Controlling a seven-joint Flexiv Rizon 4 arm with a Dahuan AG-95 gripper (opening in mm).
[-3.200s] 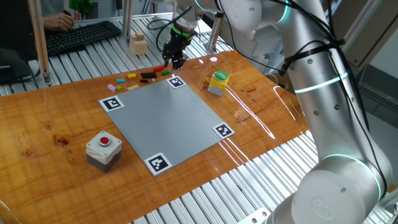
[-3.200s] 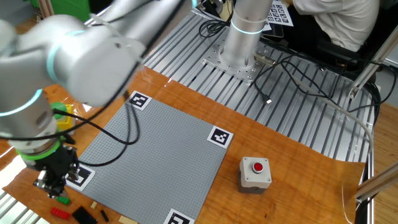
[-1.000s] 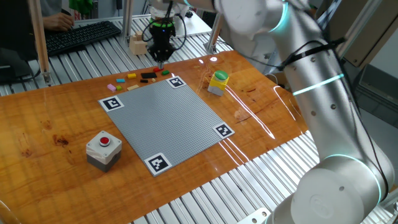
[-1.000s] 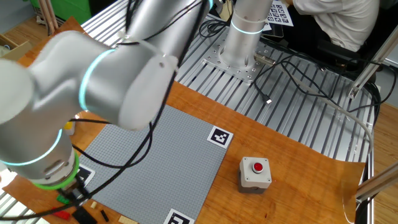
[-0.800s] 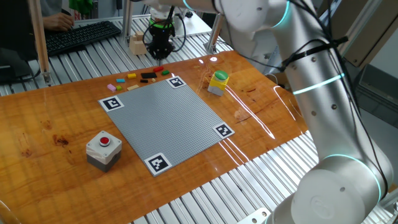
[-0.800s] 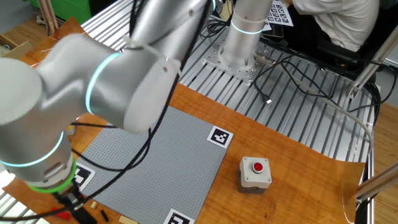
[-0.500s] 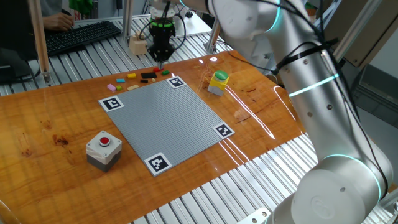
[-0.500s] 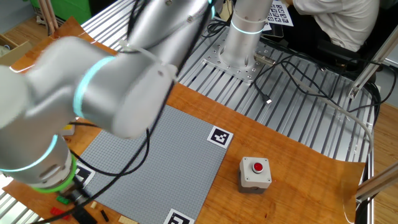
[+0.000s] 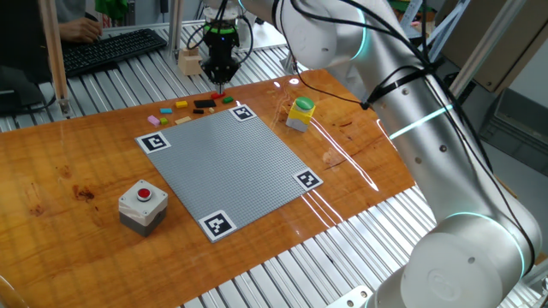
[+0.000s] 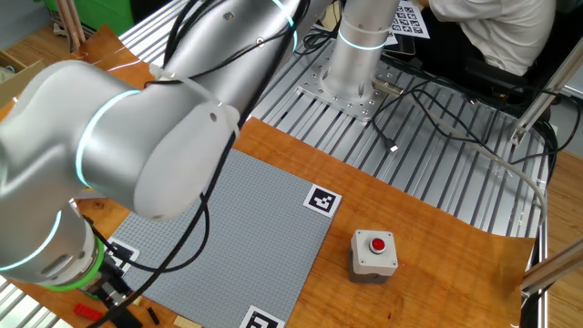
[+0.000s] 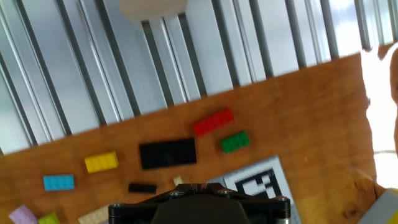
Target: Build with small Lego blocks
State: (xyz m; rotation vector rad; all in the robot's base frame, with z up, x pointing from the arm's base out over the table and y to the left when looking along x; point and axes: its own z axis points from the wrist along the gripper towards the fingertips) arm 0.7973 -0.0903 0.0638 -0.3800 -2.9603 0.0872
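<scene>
- My pincer (image 9: 221,83) is closed with nothing in it, pointing down above the bricks.
- The red brick (image 11: 212,121) lies on the wooden surface (image 9: 86,162), green brick (image 11: 235,142) at its 4 o'clock, black brick (image 11: 167,153) at 8 o'clock.

All three pictures are bright and evenly lit, apparently from overhead, with only faint shadows. In one fixed view, white glare streaks cross the varnished table (image 9: 360,162) at right of centre. The hand view blows out to white at its right edge, and the pale block (image 11: 153,9) at its top is soft. The arm (image 10: 137,137) nearest the other fixed camera looks slightly blurred (mostly at its edges).
</scene>
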